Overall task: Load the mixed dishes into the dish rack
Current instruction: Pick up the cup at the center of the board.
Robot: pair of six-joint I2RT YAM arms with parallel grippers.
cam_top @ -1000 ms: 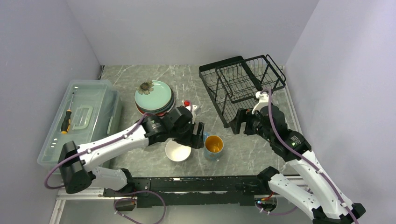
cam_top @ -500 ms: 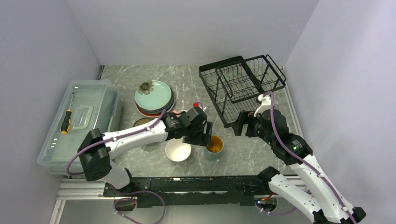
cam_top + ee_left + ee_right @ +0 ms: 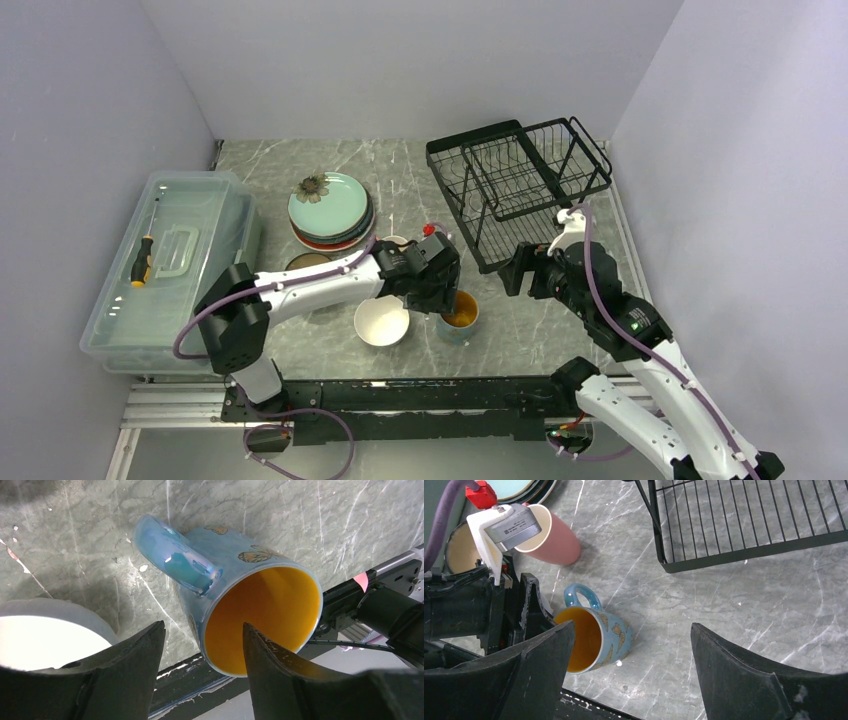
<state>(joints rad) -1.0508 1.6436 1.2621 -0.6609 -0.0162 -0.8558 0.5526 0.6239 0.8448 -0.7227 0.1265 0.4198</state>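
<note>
Blue orange-lined ceramic mug (image 3: 260,605) stands on the grey marble table (image 3: 530,325) short of the black wire dish rack (image 3: 515,175) as the left gripper (image 3: 202,627), newly arrived, narrows its still-parted jaws astride the rim for a pickup, while the right gripper (image 3: 633,626) gapes idle.

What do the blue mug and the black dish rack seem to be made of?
The blue mug looks like glazed ceramic: glossy highlights on the handle, butterfly prints, smooth orange inside. The dish rack is probably coated metal wire: thin black rods in a grid.
</note>
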